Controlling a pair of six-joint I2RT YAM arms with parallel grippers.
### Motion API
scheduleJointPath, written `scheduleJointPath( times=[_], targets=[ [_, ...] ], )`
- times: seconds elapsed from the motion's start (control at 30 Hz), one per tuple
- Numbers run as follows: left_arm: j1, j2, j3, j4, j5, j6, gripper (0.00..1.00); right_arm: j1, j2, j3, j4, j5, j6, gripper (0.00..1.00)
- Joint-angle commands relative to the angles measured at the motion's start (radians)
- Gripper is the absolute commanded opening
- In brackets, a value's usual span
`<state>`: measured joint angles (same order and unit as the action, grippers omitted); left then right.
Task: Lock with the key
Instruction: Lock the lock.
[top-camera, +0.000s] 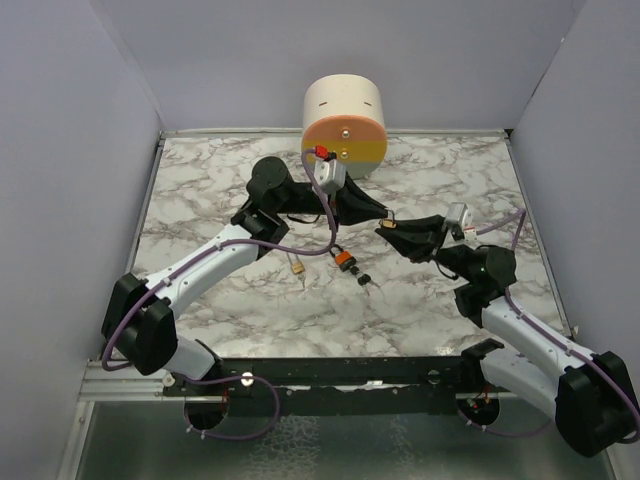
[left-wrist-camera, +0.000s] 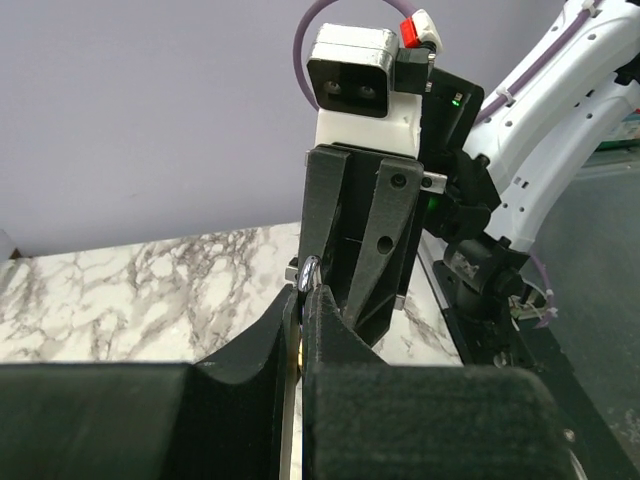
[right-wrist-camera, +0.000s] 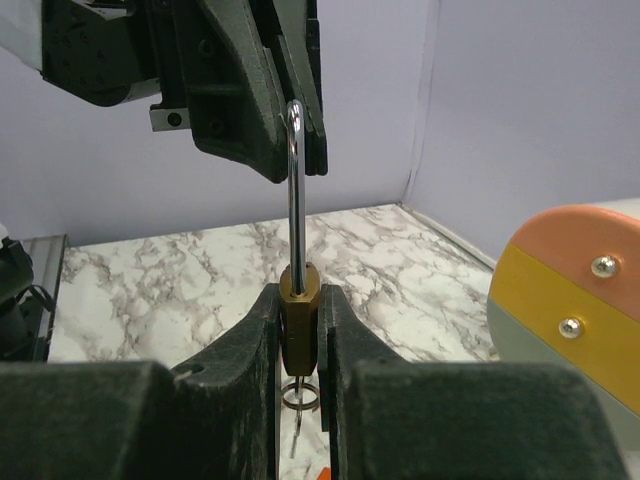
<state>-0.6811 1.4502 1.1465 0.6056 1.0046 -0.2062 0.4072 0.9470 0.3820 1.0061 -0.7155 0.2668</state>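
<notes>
A brass padlock (right-wrist-camera: 300, 305) with a long silver shackle (right-wrist-camera: 295, 190) is held in the air between both arms. My right gripper (right-wrist-camera: 300, 300) is shut on its brass body (top-camera: 391, 227). My left gripper (left-wrist-camera: 303, 290) is shut on the top of the shackle (left-wrist-camera: 309, 272), coming in from the opposite side (top-camera: 384, 216). A wire ring with a thin silvery piece (right-wrist-camera: 301, 393) shows just under the padlock body; whether it sits in the keyhole I cannot tell. The key (top-camera: 364, 280), a tiny black-headed bunch, lies on the marble table below the grippers.
An orange-bodied padlock (top-camera: 345, 260) and a small brass padlock (top-camera: 297, 267) lie on the table (top-camera: 200, 200) near the key. A cream cylinder with an orange, yellow and grey face (top-camera: 343, 125) stands at the back wall. Grey walls close in three sides.
</notes>
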Motion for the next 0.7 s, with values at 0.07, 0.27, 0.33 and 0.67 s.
scheduleJointPath(
  times=[0.07,0.27,0.33,0.67],
  targets=[
    [-0.037,0.002,0.017,-0.184,-0.046,0.139,0.00,0.013,0.000,0.016,0.190,-0.050,0.052,0.02],
    [-0.040,-0.002,0.015,-0.184,0.002,0.158,0.00,0.013,-0.003,0.021,0.243,-0.101,0.075,0.02],
    [-0.042,-0.009,0.013,-0.184,0.015,0.160,0.00,0.013,-0.009,0.020,0.256,-0.106,0.070,0.02],
    [-0.058,-0.051,-0.005,-0.185,0.006,0.144,0.00,0.013,-0.046,0.020,0.173,0.025,-0.049,0.02]
  ],
)
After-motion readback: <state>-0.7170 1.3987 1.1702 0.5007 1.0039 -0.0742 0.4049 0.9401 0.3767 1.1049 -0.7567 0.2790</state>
